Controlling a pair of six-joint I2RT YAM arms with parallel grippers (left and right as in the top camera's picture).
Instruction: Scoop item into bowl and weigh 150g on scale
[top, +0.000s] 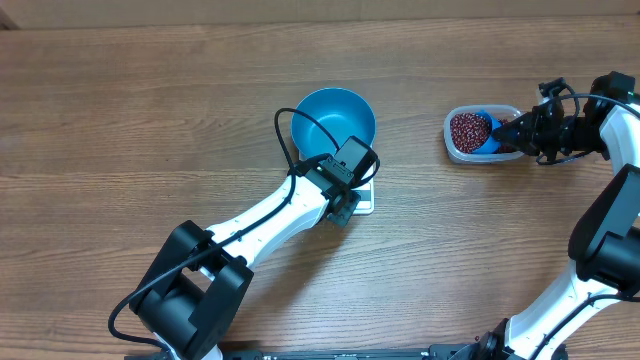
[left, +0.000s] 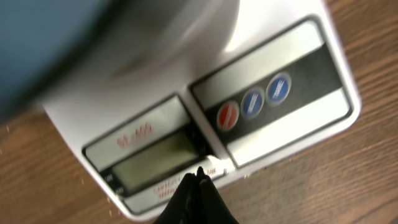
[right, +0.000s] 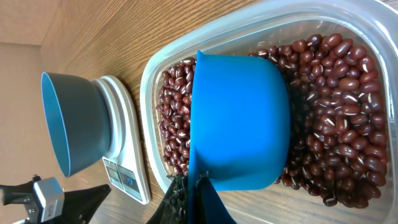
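Observation:
The blue bowl (top: 335, 118) stands on the white scale (top: 364, 200) at mid-table. My left gripper (left: 199, 175) is shut and empty, its tips moving just above the scale's front edge just below the display (left: 155, 163). At the right, small dark red-brown beans (right: 336, 93) fill a clear tub (right: 149, 81). A blue scoop (right: 239, 118) lies tipped in the beans, its back toward the camera. My right gripper (right: 199, 183) is shut on the scoop's handle. The bowl (right: 74, 118) and scale (right: 127, 155) also appear far left in the right wrist view.
Three round buttons, one red (left: 227, 116) and two blue, sit on the scale's front panel right of the display. The tub (top: 480, 135) is about a hand's width right of the bowl. Bare wooden tabletop (top: 150, 120) surrounds everything.

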